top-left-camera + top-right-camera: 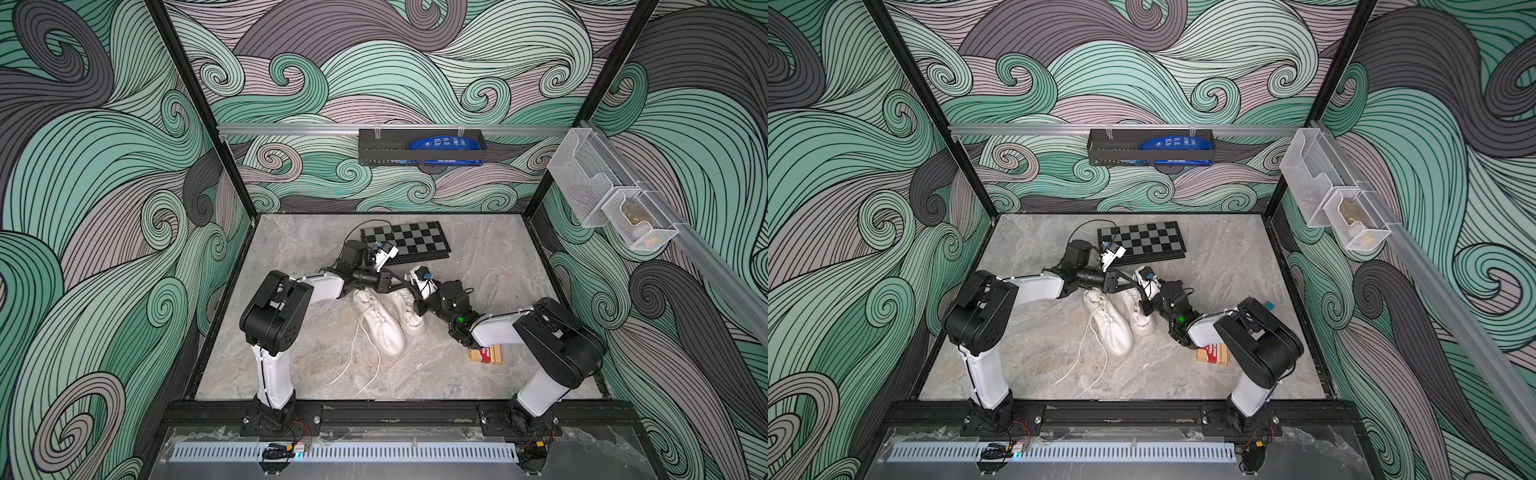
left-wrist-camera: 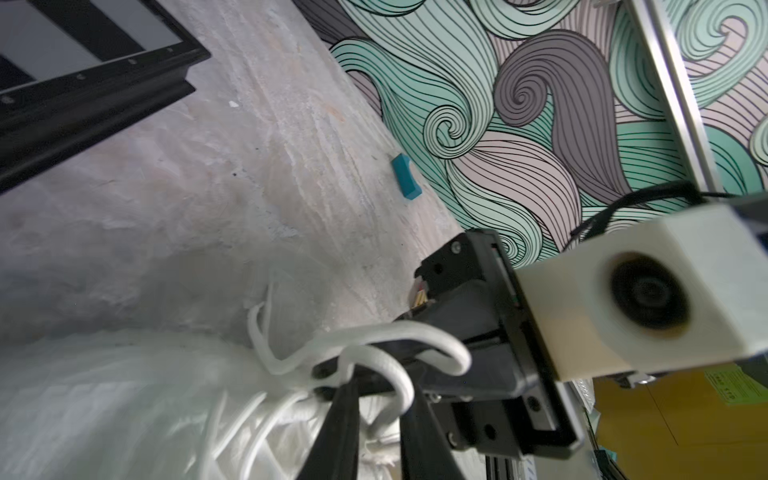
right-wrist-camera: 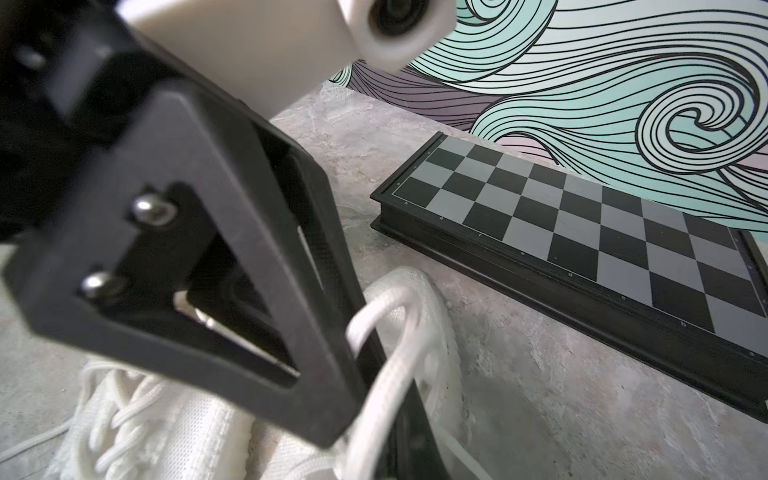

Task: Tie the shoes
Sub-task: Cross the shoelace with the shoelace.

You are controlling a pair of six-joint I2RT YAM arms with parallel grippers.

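The left wrist view is showing what the top views are hiding: a white lace [image 2: 386,332] looping over the right gripper [image 2: 332,372], whose fingers are pressing together. The left gripper [image 2: 380,399] is standing slightly apart. The shoes [image 1: 380,328] are lying side by side mid-table beneath both. A black wall basket [image 1: 374,156] is holding a blue packet [image 1: 444,144]. Swirl-patterned walls [image 1: 104,208] are enclosing the grey marbled table [image 1: 291,353].

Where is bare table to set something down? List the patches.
Free: far corner between chessboard and right wall; near strip between trailing laces and red box. Crowded: the middle, where left gripper and right gripper meet over the shoes.
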